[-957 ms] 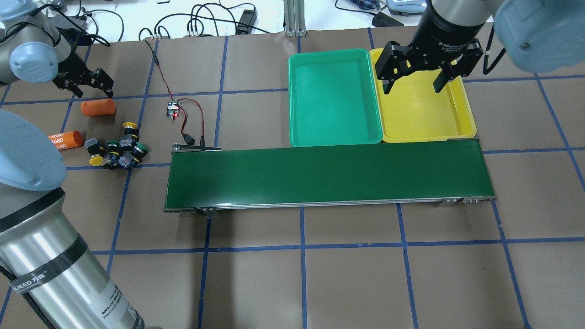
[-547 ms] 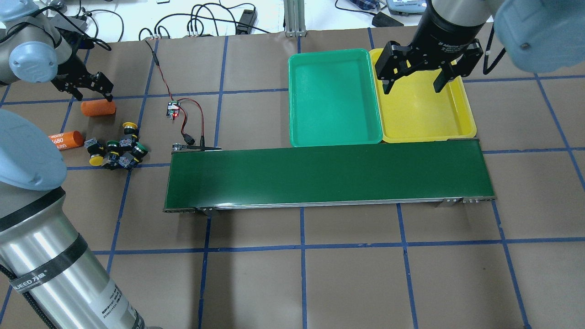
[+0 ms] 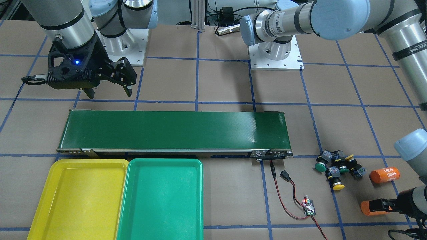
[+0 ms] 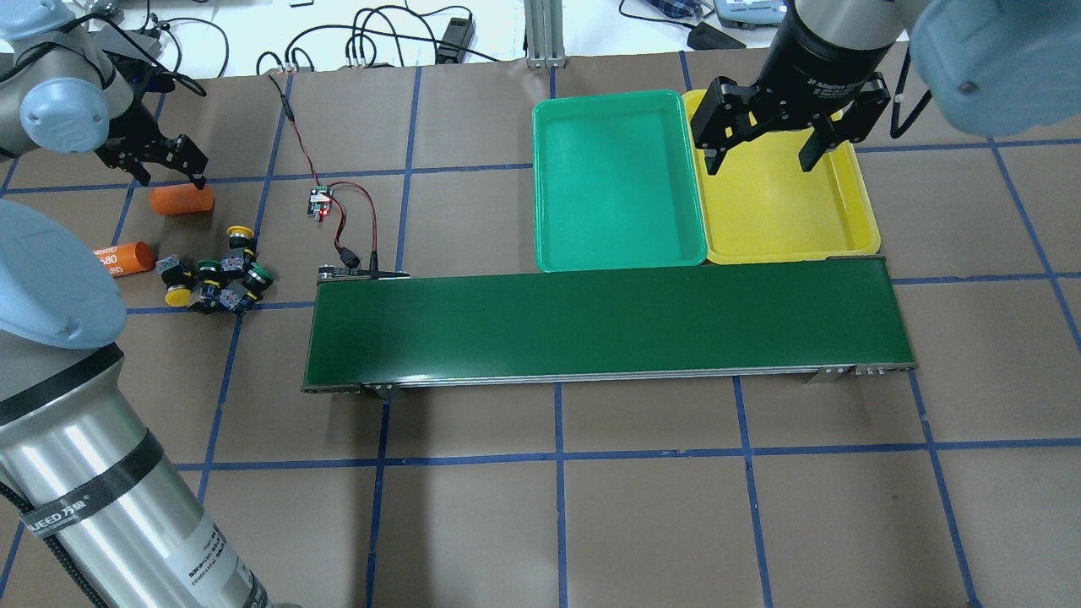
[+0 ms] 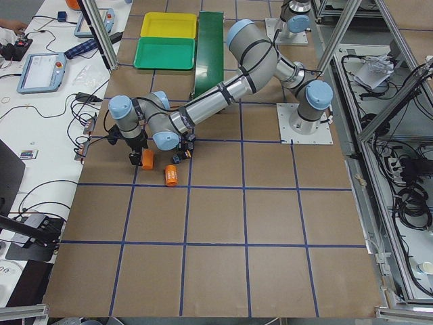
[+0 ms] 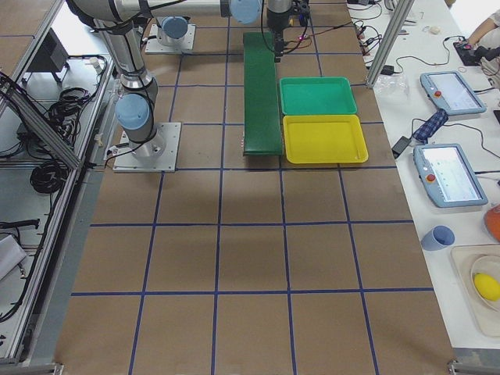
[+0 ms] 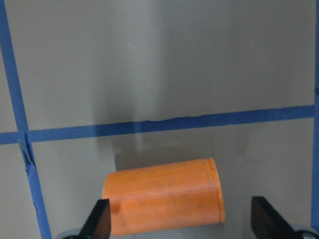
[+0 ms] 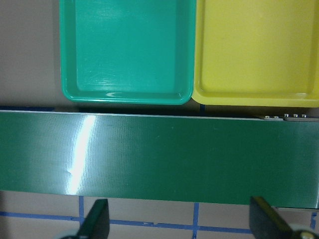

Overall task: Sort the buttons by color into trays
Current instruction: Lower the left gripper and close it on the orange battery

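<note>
Several buttons lie bunched on the table at the left, beyond the belt's left end. Their yellow caps and green caps point different ways. The teal tray and the yellow tray sit side by side behind the conveyor, both empty. My left gripper is open, straddling an orange cylinder beyond the buttons, with a gap at only one fingertip. My right gripper hangs open and empty high over the conveyor's right end, with both trays in its wrist view.
The long dark-green conveyor belt runs across the middle. A second orange cylinder lies left of the buttons. A small circuit board with red and black wires sits near the belt's left end.
My left gripper has come down slightly over the orange cylinder. The right gripper, buttons and trays have stayed put.
</note>
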You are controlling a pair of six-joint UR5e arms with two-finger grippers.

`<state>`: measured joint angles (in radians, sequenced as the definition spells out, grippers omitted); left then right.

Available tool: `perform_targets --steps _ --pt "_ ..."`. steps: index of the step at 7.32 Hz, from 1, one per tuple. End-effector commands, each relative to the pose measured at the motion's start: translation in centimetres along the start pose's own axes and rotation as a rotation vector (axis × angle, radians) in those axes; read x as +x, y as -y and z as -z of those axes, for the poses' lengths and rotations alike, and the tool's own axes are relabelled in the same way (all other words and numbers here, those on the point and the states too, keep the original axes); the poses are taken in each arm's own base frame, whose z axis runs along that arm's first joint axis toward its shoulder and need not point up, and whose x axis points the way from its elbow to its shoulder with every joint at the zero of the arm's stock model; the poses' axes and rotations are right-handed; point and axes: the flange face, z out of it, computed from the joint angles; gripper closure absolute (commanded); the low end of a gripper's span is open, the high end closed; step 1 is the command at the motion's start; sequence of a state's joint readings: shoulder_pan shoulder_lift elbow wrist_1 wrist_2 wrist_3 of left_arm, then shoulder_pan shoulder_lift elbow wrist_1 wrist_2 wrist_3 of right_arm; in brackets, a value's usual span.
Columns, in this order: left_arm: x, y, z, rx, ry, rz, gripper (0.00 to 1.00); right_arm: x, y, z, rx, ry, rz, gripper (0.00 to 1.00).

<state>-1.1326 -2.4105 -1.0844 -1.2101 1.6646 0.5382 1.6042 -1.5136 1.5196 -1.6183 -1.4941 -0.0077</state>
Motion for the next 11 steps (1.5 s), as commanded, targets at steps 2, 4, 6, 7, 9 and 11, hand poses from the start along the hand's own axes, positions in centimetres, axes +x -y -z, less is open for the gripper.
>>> perform_targets --steps 2,4,6,7,9,11 --pt "-2.1 -0.7 -1.5 -0.014 -0.014 0.026 0.0 0.0 0.1 -0.2 -0.005 -0.001 0.0 0.0" --pt "-1.7 -0.5 -0.5 0.008 -0.032 0.024 0.0 0.0 -0.1 -0.1 -0.005 0.0 -0.002 0.0" --pt "-1.5 -0.5 -0.3 0.033 -0.07 0.027 0.0 0.0 -0.1 -0.1 -0.005 0.0 -0.002 0.0" --pt "-1.6 -0.4 0.2 0.044 -0.077 0.029 0.0 0.0 -0.1 0.0 -0.005 0.0 -0.002 0.0" --pt "-2.1 -0.7 -1.3 0.027 -0.088 0.036 0.0 0.0 -0.1 -0.1 -0.006 0.0 0.0 0.0" --pt "-2.9 -0.9 -1.1 0.025 -0.076 0.044 0.0 0.0 -0.1 -0.1 -0.008 0.0 0.0 0.0"
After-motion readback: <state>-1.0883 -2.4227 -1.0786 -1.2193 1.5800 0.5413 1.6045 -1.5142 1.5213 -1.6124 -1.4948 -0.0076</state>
